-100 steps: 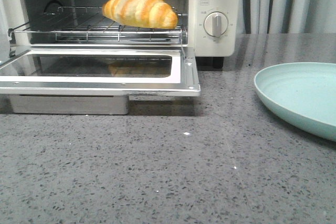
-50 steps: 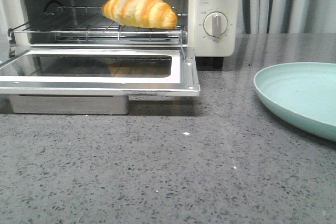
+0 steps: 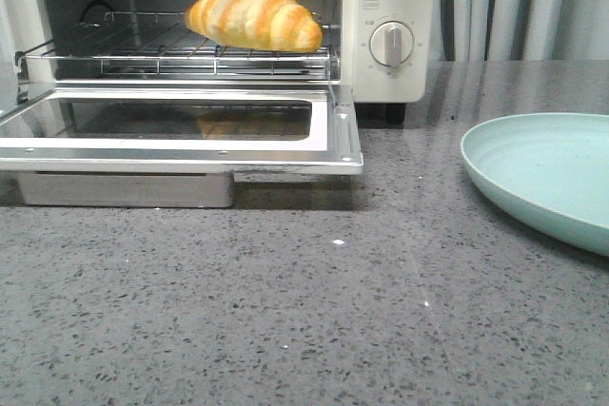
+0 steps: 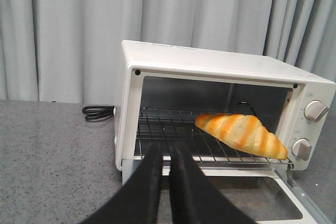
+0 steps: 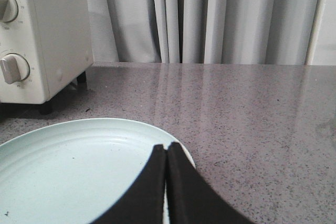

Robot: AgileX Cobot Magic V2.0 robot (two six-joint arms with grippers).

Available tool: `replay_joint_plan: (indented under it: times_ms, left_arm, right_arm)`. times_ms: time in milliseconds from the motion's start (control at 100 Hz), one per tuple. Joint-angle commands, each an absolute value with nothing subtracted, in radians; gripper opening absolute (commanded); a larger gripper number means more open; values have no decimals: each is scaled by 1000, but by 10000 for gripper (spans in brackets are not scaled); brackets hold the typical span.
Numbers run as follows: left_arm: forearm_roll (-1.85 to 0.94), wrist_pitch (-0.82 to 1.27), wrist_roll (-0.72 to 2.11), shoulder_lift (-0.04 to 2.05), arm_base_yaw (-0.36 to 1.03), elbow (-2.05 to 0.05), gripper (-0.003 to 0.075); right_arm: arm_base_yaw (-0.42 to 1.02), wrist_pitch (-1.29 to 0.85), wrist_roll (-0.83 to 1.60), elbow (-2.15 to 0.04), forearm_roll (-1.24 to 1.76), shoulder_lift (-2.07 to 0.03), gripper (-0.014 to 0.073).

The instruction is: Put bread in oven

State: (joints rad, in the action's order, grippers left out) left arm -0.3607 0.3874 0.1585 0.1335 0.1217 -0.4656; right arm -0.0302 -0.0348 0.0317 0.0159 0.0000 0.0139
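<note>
The bread (image 3: pixel 253 14), a glossy golden-orange croissant roll with pale stripes, lies on the wire rack (image 3: pixel 143 49) inside the cream-white oven (image 3: pixel 381 26). The oven's glass door (image 3: pixel 181 130) hangs open and flat. In the left wrist view the bread (image 4: pixel 241 134) lies on the rack's right side. My left gripper (image 4: pixel 165 148) is shut and empty, in front of the rack's left part, apart from the bread. My right gripper (image 5: pixel 166 148) is shut and empty over the edge of a pale green plate (image 5: pixel 68 166). Neither gripper shows in the front view.
The pale green plate (image 3: pixel 547 173) sits at the right on the grey speckled counter (image 3: pixel 314 311). The oven's round dials (image 3: pixel 391 43) face forward. A black power cord (image 4: pixel 97 112) lies left of the oven. Grey curtains (image 4: pixel 79 30) hang behind.
</note>
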Motion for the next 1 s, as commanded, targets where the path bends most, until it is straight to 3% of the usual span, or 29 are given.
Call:
replay_joint_plan:
  times_ms: [0, 480, 660, 990]
  left_arm:
    - [-377, 315, 149, 146, 119, -490, -20]
    - [-377, 315, 149, 146, 119, -490, -20]
    - [-240, 312, 163, 146, 119, -486, -20]
    - [-119, 196, 155, 15, 91, -267, -20]
  right_arm:
    - [-37, 51, 29, 25, 0, 33, -44]
    - [-37, 51, 29, 25, 0, 33, -44]
    - [-37, 51, 29, 25, 0, 33, -44]
    - [-37, 51, 29, 25, 0, 33, -44]
